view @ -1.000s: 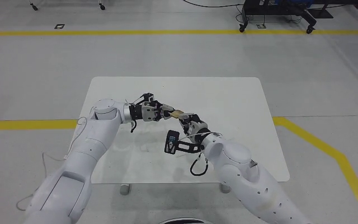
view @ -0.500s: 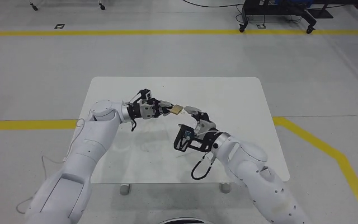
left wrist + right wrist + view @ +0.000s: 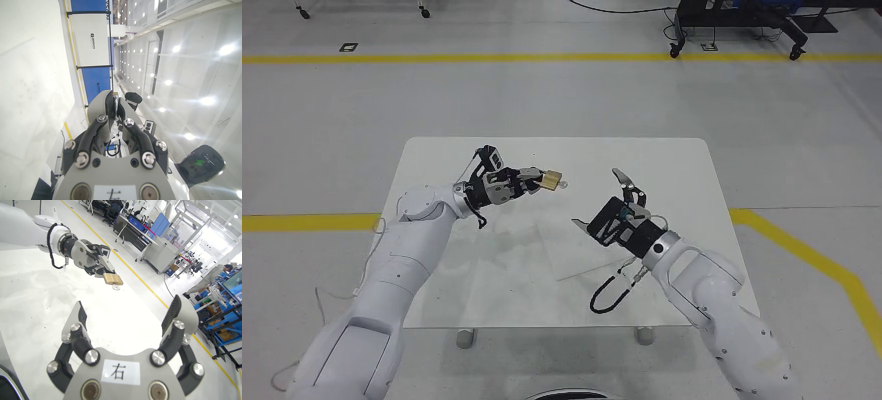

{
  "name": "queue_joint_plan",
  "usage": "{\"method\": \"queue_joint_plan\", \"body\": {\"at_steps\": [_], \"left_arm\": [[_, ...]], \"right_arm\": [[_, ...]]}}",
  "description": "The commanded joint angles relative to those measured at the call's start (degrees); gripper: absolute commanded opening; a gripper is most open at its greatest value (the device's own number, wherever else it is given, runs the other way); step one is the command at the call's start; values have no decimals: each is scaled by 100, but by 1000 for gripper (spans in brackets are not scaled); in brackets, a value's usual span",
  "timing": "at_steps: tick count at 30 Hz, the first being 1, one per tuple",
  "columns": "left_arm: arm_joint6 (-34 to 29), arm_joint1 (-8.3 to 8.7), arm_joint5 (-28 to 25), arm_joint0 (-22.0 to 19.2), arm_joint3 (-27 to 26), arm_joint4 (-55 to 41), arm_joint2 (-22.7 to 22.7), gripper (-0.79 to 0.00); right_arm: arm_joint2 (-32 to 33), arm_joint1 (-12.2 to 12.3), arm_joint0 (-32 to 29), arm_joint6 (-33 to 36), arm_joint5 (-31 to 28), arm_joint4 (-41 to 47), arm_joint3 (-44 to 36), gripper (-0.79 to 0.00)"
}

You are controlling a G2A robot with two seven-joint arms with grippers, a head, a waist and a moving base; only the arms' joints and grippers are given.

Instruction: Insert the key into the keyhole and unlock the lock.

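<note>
Over the white table, the left hand grips the lock while the right hand is spread wide.
The left hand pinches the brass lock by its upper end, fingers closed tight on it, and holds it clear of the table surface, with the lock's body pointing toward the right hand. The key sits in the keyhole on the lock's bottom face, its silver head sticking out, and neither hand touches it. The right hand hovers well apart from the lock, over the middle of the table, its two ribbed fingers wide apart and aimed toward the lock. From the left wrist, a strip of silver metal shows clamped between the dark pads.
</note>
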Motion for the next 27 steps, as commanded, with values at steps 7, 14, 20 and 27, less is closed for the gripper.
{"method": "queue_joint_plan", "body": {"at_steps": [7,14,20,27], "left_arm": [[365,132,-963,520,-860,462,-295,-785],[139,229,-1004,806,-1267,466,-519,-785],[75,256,-1002,905,-1418,571,-531,-785],[-4,281,-1012,983,-1514,606,-551,-785]], "right_arm": [[-55,102,193,-139,-1599,-29,269,-443],[-109,137,347,-514,-1820,-194,404,-477],[-193,145,420,-743,-1632,-423,504,-610],[-255,163,446,-904,-1572,-546,540,-785]]}}
